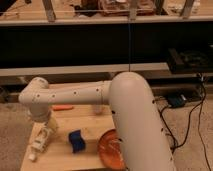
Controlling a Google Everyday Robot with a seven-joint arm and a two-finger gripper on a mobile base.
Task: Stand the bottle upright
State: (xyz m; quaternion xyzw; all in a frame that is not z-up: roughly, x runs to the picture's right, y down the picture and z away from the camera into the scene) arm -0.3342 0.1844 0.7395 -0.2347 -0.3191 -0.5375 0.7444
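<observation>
The bottle is small, slim and white. It lies on its side near the left edge of the wooden table, with its narrower cap end pointing toward the front left. My gripper hangs down from the white wrist, right over the bottle's upper, far end. I cannot tell whether it touches the bottle. The big white arm crosses the view from the lower right to the wrist.
A blue sponge lies just right of the bottle. An orange bowl sits at the front right, partly behind my arm. A thin orange object lies at the back. A whitish cup peeks out under the arm. Shelving and cables stand behind.
</observation>
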